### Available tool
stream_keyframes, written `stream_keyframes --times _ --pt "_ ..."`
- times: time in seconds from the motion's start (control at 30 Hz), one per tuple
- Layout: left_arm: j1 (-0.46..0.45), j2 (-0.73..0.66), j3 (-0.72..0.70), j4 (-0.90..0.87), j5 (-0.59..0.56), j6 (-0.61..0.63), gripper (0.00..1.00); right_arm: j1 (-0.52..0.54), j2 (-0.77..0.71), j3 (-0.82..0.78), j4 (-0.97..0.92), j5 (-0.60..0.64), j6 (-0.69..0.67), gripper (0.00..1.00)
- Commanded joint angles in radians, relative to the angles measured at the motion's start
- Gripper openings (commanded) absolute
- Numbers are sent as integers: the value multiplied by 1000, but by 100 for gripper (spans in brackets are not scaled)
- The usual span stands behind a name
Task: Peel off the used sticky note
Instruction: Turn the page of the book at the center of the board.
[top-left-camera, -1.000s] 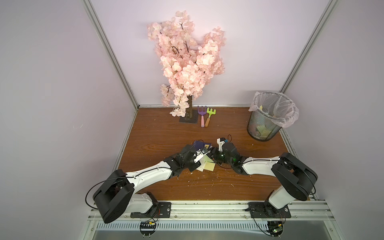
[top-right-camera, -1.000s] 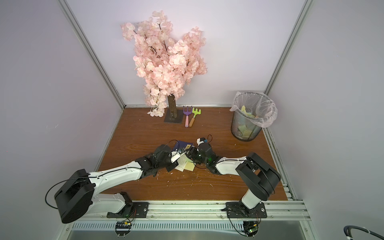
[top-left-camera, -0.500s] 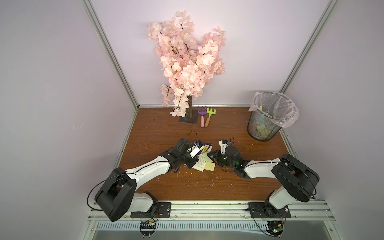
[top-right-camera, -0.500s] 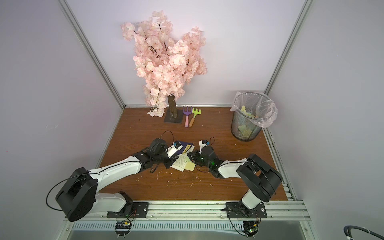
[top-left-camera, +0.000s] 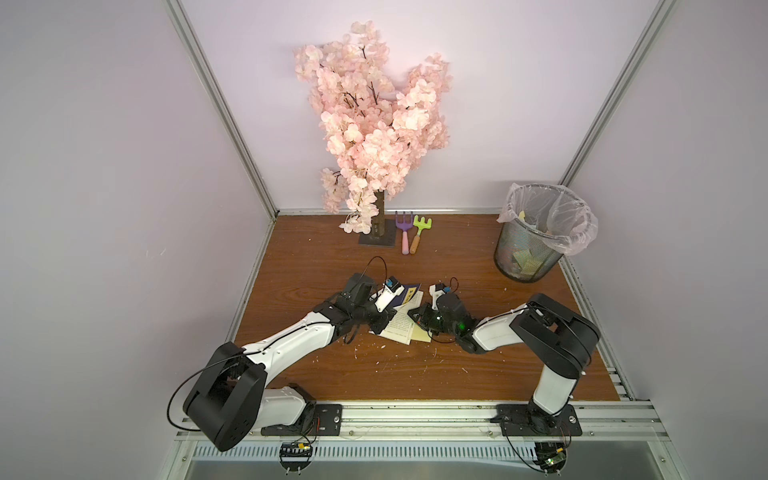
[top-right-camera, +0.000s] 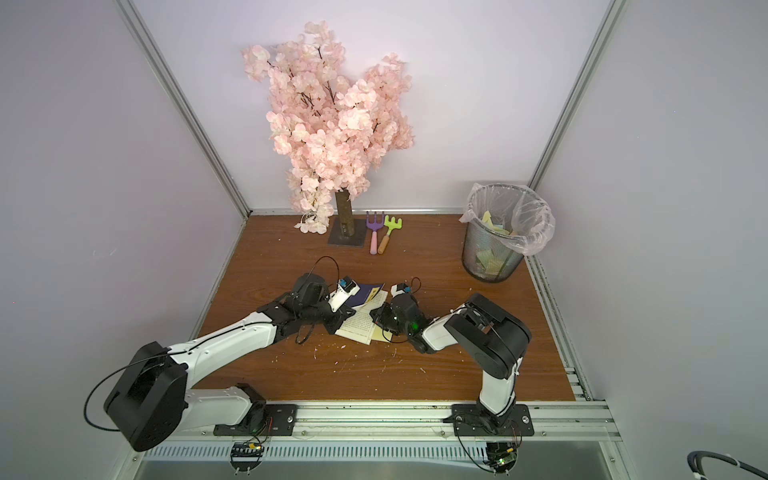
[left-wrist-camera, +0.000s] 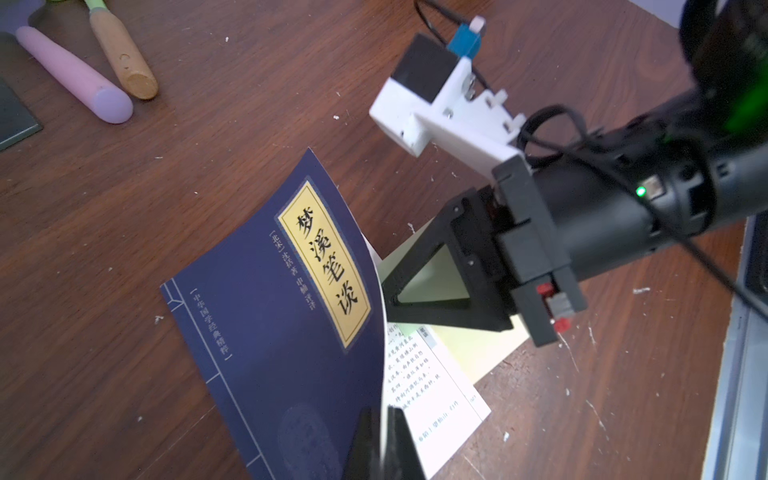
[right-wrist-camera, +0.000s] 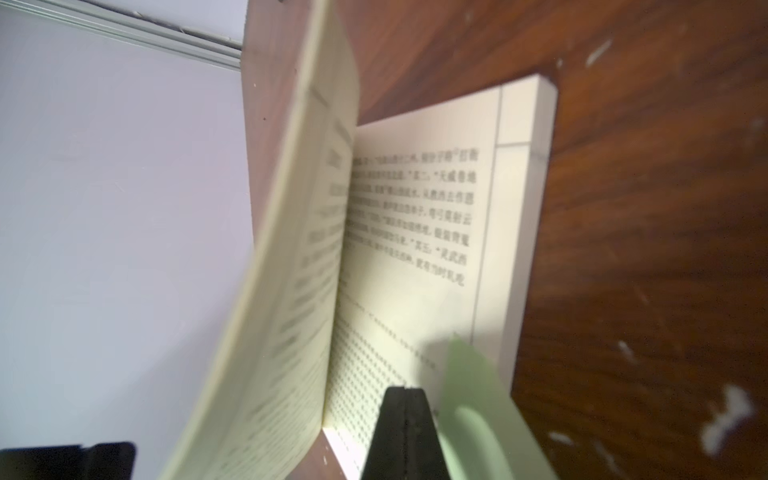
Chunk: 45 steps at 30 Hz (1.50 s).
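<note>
Right tool (right-wrist-camera: 409, 392) closed, perhaps touching sticky note (right-wrist-camera: 473, 386); left tool (left-wrist-camera: 380, 419) pinches book (left-wrist-camera: 282, 332).

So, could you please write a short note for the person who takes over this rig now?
Left gripper: shut on the front cover, holding the book open.
Right gripper: shut beside the green sticky note on the open page; a real grip is not clear.
Done: page exposed, note reached.
Left: peel the note off the page.
</note>
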Motion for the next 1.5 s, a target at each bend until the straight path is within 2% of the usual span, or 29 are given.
stream_keyframes --times 0.0,0.33,0.5,0.7,0.97,1.13,1.23,1.37,1.47 --pt "45 -24 -11 4 39 -14 2 7 38 16 37 23 31 5" --pt "226 -49 -96 68 23 2 2 12 48 28 -23 41 34 5" --pt "277 -23 -171 136 -23 31 2 19 32 73 -67 23 -14 8" --pt "294 -7 -204 187 -38 9 2 19 -36 148 -174 8 -106 14" --pt "300 1 -209 194 -52 -7 2 -2 -205 196 -373 10 -255 35" --pt "301 10 -207 195 -53 -10 2 -58 -324 101 -463 9 -305 41" --pt "302 12 -206 191 -47 -8 2 -89 -373 26 -466 -6 -314 49" --pt "303 19 -201 191 -45 -7 2 -96 -375 11 -492 -34 -345 60" --pt "303 24 -200 190 -43 -5 2 -92 -331 16 -461 -85 -353 61"
